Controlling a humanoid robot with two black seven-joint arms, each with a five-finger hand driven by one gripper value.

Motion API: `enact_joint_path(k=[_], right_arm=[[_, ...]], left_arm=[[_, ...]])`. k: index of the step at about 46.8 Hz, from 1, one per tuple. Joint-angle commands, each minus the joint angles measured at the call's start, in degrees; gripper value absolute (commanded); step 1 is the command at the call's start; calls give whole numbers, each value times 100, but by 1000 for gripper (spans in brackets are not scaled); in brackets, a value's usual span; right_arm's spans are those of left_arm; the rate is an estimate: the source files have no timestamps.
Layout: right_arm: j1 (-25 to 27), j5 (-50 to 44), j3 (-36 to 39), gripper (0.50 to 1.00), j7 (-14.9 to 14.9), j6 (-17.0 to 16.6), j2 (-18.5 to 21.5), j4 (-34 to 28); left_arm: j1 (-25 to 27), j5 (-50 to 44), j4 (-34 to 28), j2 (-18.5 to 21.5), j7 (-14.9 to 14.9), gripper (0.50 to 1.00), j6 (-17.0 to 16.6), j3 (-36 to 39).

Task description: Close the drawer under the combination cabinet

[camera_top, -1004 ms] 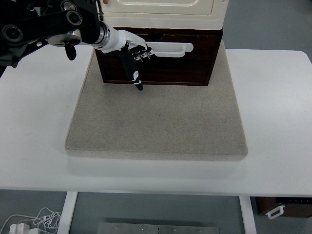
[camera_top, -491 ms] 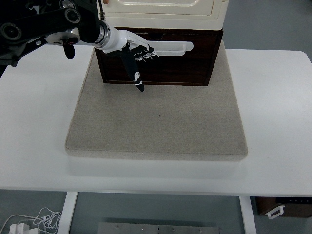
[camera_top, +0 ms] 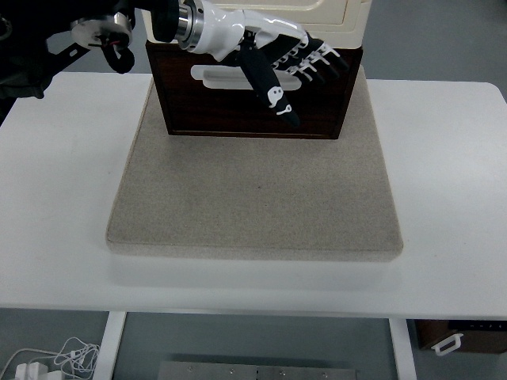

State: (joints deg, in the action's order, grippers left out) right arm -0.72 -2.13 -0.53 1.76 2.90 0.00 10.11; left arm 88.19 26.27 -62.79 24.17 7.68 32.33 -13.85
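Hand update: the robot's white-and-black left hand (camera_top: pixel 277 67), fingers spread and holding nothing, has swung rightward across the dark brown wooden drawer (camera_top: pixel 253 95) under the cream cabinet (camera_top: pixel 317 16); drawer looks nearly shut.

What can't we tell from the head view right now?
- Drawer handle's right end: behind the left hand.
- Whether the fingers touch the drawer front: depth unreadable from above.
- Cabinet upper part: cut off by the top edge.
- Right arm: out of view.
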Motion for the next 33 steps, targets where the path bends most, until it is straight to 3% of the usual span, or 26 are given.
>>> enact_joint_path(k=[1,11,19,28,33], right_arm=[[1,2,0,952,0,0,0,0],[1,2,0,952,0,0,0,0],[1,2,0,952,0,0,0,0],[1,2,0,952,0,0,0,0],[-7,2,0,952,0,0,0,0]], left_arm=[[-153,0,29,0,-249,1000,1,-450],[-434,-87,100,0,-767,1000,-43,-1593],[-505,-596,574,-70,-855,1000,-95,-2419],[-478,-1063,1128,-115,-1198,1000,-771,-3035],[-487,-1098,1330,-71,-1286,1000,-983,-3404]])
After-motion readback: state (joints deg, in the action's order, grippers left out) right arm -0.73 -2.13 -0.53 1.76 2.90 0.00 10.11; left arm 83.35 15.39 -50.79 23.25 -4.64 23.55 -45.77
